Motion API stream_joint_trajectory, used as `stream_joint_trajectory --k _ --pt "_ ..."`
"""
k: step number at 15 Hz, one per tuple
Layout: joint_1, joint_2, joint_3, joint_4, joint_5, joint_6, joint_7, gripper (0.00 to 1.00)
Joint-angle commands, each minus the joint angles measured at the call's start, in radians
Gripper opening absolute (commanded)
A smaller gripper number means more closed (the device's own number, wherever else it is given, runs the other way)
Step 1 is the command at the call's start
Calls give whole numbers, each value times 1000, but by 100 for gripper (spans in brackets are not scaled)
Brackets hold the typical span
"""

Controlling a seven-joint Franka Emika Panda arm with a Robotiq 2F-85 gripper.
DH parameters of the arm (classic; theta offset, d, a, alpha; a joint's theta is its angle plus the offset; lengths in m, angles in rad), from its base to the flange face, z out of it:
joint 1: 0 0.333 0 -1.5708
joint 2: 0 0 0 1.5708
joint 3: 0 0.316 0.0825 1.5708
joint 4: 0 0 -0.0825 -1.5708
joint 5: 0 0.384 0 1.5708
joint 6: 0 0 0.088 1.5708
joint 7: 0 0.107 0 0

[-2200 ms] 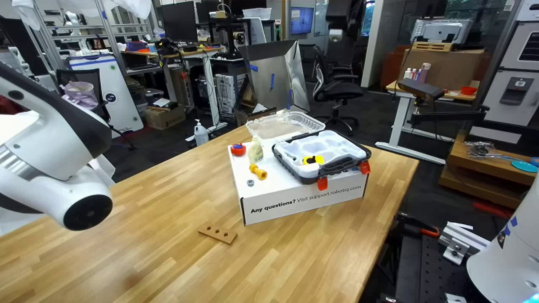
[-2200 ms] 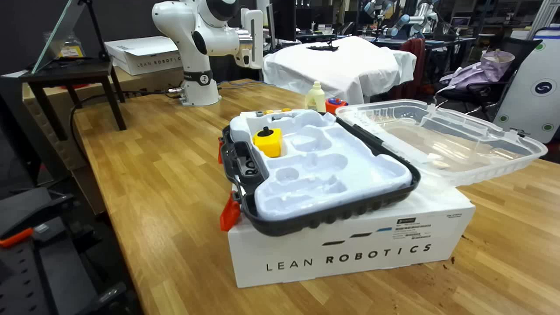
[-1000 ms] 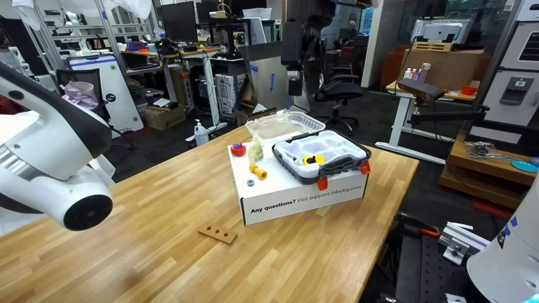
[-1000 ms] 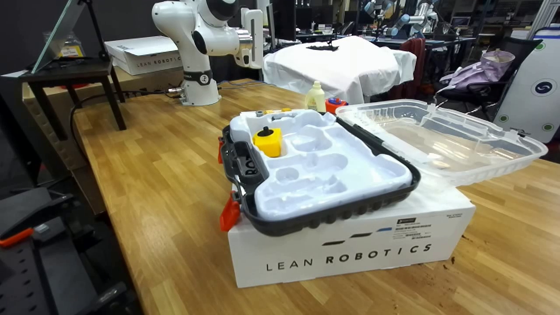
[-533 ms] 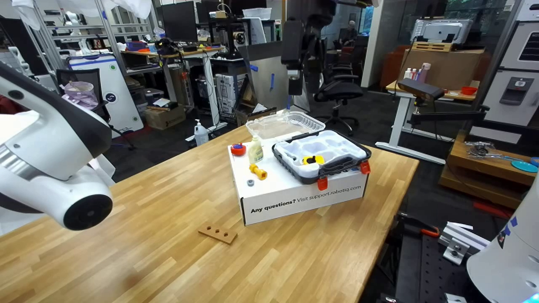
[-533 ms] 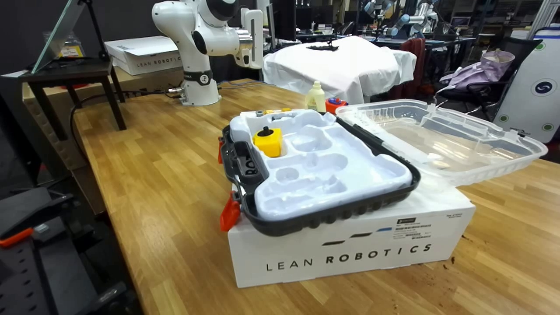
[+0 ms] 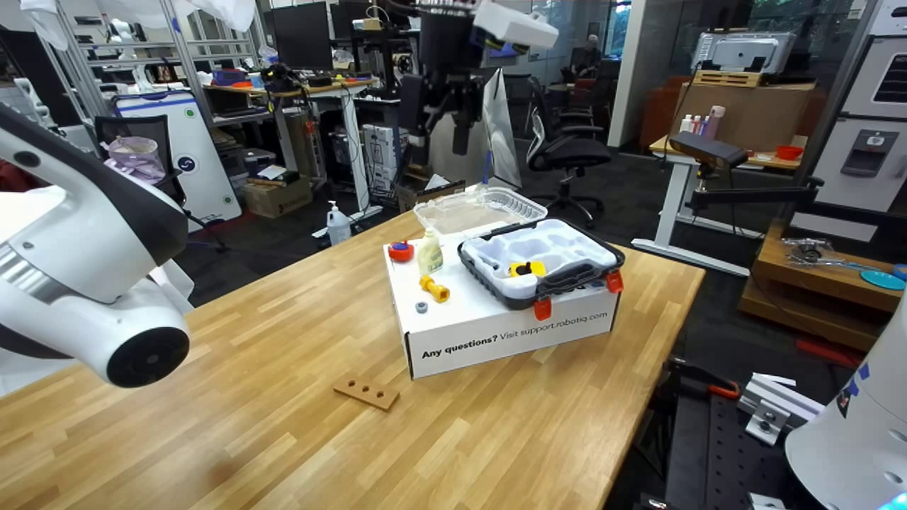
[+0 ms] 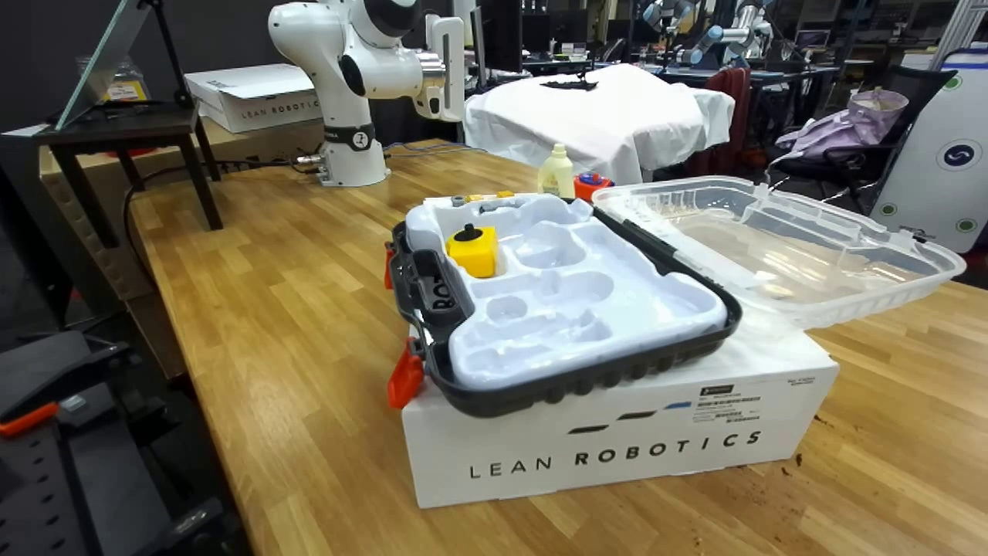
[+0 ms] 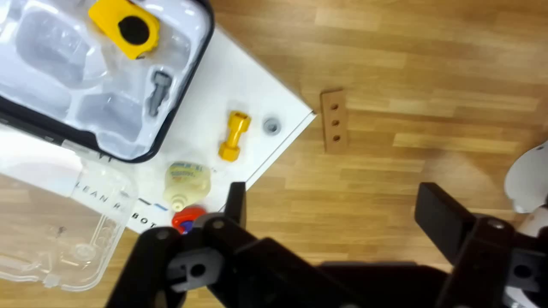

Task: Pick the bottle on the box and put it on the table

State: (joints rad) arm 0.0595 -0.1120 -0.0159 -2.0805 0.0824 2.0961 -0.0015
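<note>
The bottle (image 7: 430,255), small, rounded and pale yellow-cream with print on one side, stands upright on the box (image 7: 460,303), near one end of its upper face; the wrist view shows it from above. The box is a flat white carton resting level on the table (image 7: 297,340), with black lettering along its sides: "Any questions? Visit support.robotiq.com" on one, "LEAN ROBOTICS" on another. The table, light-brown wood in grained strips with straight edges, spreads beyond the box on every side.

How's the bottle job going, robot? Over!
Gripper open, holding nothing. Bottle upright on white box. Small red thing close beside it, might crowd the grab.
</note>
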Motion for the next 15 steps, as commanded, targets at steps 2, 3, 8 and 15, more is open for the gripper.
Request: stream_joint_trajectory --k 2,3,8,15 --pt "-28 106 10 67 -82 35 56 100" --pt "-31 148 9 96 -108 39 78 100" --pt "-32 168 10 131 -119 37 94 100" --pt "-32 196 7 153 -141 61 108 100"
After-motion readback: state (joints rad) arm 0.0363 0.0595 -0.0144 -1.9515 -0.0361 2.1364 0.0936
